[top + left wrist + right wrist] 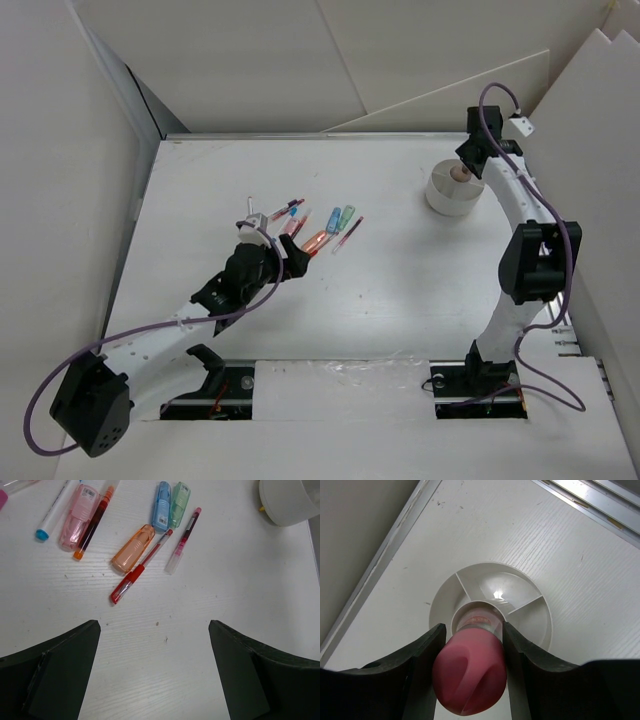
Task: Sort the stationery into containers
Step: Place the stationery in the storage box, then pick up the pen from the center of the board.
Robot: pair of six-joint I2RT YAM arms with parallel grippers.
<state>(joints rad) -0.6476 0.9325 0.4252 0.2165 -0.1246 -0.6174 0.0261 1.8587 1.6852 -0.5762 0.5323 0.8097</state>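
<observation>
Holding a stubby pink-capped, clear-bodied stationery piece (470,680) upright, the right gripper (472,645) hangs directly over the low round white plastic cup (540,625). The cup stands near the far right corner of the desk (560,545). The gripper's fingers clamp the pink cap from both sides, and the piece's lower end points at the cup's small middle compartment. That aim looks meant to drop it there rather than into an outer wedge section. I judge the release not yet made.

The left gripper (154,625) stands wide and empty, well above bare desk on the near side of the loose stationery. These things lie in a fan left of the desk's middle, well apart from the cup. Closest is a slim red gel pen (137,575), lying alongside an orange translucent capped piece (132,550). Beyond them are blue (161,507) and green (180,505) translucent pieces side by side. Facing the red pen with jaws spread, this gripper seems lined up for the next pick. A thin pen lying flat probably calls for fingertips right down at the desk.
</observation>
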